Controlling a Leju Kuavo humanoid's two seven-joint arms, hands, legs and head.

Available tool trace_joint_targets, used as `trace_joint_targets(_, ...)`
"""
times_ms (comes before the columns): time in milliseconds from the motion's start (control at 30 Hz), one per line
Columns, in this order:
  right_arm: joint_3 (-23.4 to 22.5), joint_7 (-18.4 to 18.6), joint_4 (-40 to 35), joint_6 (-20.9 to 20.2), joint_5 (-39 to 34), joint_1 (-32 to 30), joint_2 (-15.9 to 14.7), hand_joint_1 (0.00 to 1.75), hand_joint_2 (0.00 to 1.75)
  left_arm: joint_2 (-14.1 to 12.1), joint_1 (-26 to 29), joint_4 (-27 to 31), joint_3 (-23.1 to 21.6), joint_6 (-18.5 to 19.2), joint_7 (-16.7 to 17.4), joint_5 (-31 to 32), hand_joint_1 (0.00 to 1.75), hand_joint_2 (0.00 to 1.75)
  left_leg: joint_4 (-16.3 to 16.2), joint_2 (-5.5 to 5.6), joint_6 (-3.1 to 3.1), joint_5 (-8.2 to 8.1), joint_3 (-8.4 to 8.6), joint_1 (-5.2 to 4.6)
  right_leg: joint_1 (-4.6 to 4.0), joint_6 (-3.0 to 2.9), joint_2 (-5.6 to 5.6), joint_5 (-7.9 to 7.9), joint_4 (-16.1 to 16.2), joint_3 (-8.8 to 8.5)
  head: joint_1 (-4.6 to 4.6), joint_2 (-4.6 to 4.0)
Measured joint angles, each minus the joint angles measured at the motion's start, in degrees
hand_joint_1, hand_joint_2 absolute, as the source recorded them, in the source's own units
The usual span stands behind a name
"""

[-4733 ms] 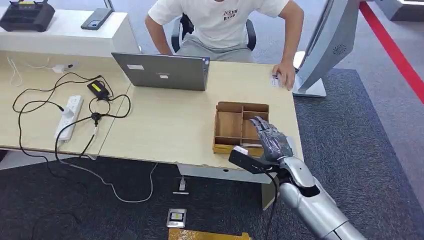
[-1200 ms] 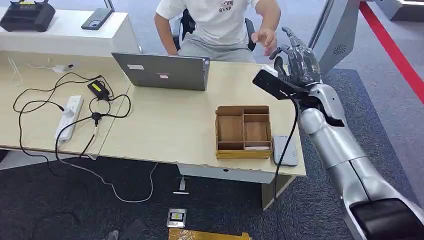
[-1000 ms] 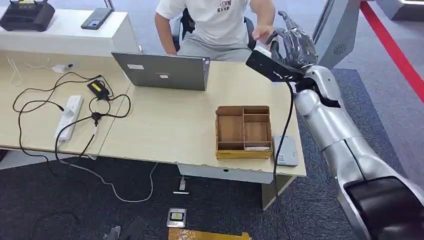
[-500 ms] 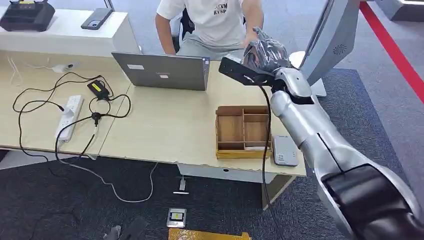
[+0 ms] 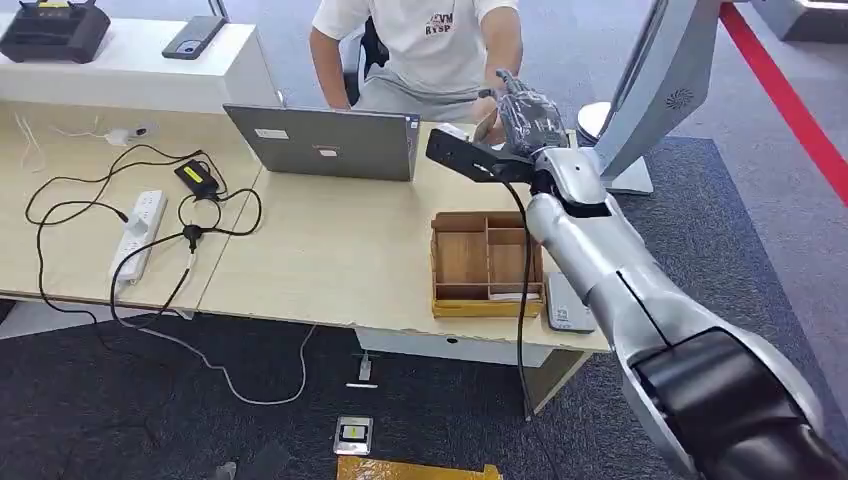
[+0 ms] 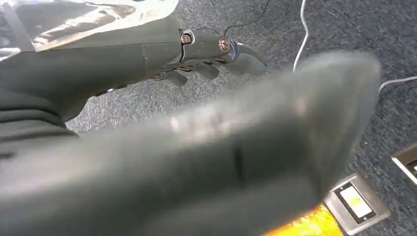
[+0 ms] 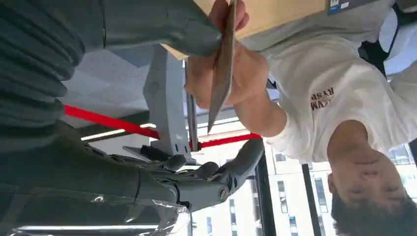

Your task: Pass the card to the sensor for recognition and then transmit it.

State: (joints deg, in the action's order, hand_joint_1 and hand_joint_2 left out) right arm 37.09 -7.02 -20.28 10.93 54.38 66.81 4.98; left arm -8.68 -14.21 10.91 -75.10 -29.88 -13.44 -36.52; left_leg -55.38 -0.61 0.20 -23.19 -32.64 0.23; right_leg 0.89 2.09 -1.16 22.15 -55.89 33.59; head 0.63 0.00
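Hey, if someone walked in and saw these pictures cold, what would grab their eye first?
Probably the handover at the desk's far edge: the robot's right hand, on its long silver arm, meets the hand of the seated person in a white T-shirt. In the right wrist view, that person's hand grips a thin flat card seen edge-on. Next, the divided brown wooden tray near the desk's front edge.

laptop (image 5: 325,142) left of robot hand (image 5: 522,118), person's hand (image 7: 223,73) touching, bare desk (image 5: 340,250) below

The head view looks forward and down over the surface (image 5: 330,250), the right hand (image 5: 520,115) at one o'clock. The right wrist view sits close behind that hand, upturned, sharing the person (image 7: 339,93). The left wrist view faces the floor (image 6: 295,29).
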Motion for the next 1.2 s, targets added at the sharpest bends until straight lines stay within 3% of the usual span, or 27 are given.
trace_joint_targets(200,0.3,-1.9,0.9,2.2,-0.6,0.7,-0.3,0.00,1.75,0.0,0.1,0.0,0.0,-0.1,0.0,0.2,0.00,0.00,0.0,0.00,0.00,0.00,0.02,0.00,0.00,0.00,0.00,0.00,0.0,0.00,0.00,0.00)
trace_joint_targets(367,-1.0,-10.9,0.9,16.7,-7.0,1.4,-2.8,0.00,1.75,0.2,1.0,0.0,0.4,-2.6,-1.6,-1.2,0.00,0.00,0.0,0.01,0.00,0.00,0.04,0.00,0.00,0.00,0.00,0.00,0.0,0.02,0.02,0.00)
trace_joint_targets(533,-5.8,-19.2,0.5,26.5,-17.0,0.6,-9.3,0.00,1.75,0.6,3.3,0.0,1.3,-3.4,-3.3,-3.4,0.00,0.00,-0.1,-0.01,0.10,-0.07,0.07,-0.01,0.02,0.04,0.00,-0.01,0.2,-0.05,0.02,0.00)
trace_joint_targets(600,-8.8,-20.9,-0.3,27.3,-16.1,-0.9,-12.5,0.00,1.75,0.7,4.0,0.0,1.8,-3.6,-3.3,-4.4,0.00,0.00,-0.1,0.03,0.13,-0.09,0.11,-0.01,0.03,0.09,0.00,-0.04,0.3,-0.07,0.04,0.00)
trace_joint_targets(667,-14.9,-22.1,-2.0,27.5,-8.9,-3.8,-16.6,0.00,1.75,0.8,4.4,0.0,2.4,-3.7,-3.0,-5.4,0.00,0.00,-0.1,0.04,0.17,-0.14,0.18,0.00,0.00,0.13,-0.02,-0.03,0.4,-0.21,0.11,0.00)
trace_joint_targets(733,-23.2,-25.9,-3.8,27.5,-1.3,-7.5,-20.7,0.00,1.75,0.9,4.8,0.0,3.1,-3.8,-2.8,-6.2,0.00,0.00,-0.2,0.23,0.27,-0.21,0.18,0.00,0.00,0.24,-0.12,0.04,0.4,-0.39,0.07,0.00)
trace_joint_targets(867,-41.0,-31.4,-6.2,27.5,5.9,-15.6,-28.7,0.00,1.75,1.2,5.4,0.0,4.4,-4.0,-2.1,-8.1,0.00,0.00,-0.2,0.64,0.41,-0.31,0.13,0.00,0.01,0.42,-0.46,0.17,0.5,-0.53,-0.04,0.00)
trace_joint_targets(1033,-60.8,-31.9,-8.5,27.5,10.0,-27.6,-34.0,0.00,1.75,1.7,5.5,0.0,6.0,-4.2,-1.2,-9.9,0.00,0.00,-0.2,0.66,0.40,-0.53,0.14,0.00,0.03,0.50,-0.46,0.30,0.5,-0.59,-0.09,0.00)
trace_joint_targets(1167,-74.7,-32.5,-9.3,27.5,16.7,-35.2,-35.1,0.00,1.75,2.2,5.4,0.0,7.1,-4.2,-0.7,-10.9,0.00,0.00,-0.2,0.58,0.34,-0.67,0.22,0.00,0.02,0.46,-0.33,0.37,0.5,-0.54,0.02,0.00)
trace_joint_targets(1200,-76.1,-32.5,-9.4,27.5,16.9,-36.9,-35.1,0.00,1.75,2.3,5.3,0.0,7.3,-4.2,-0.6,-11.0,0.00,0.00,-0.1,0.61,0.35,-0.67,0.18,0.01,0.01,0.45,-0.34,0.43,0.5,-0.58,-0.02,0.00)
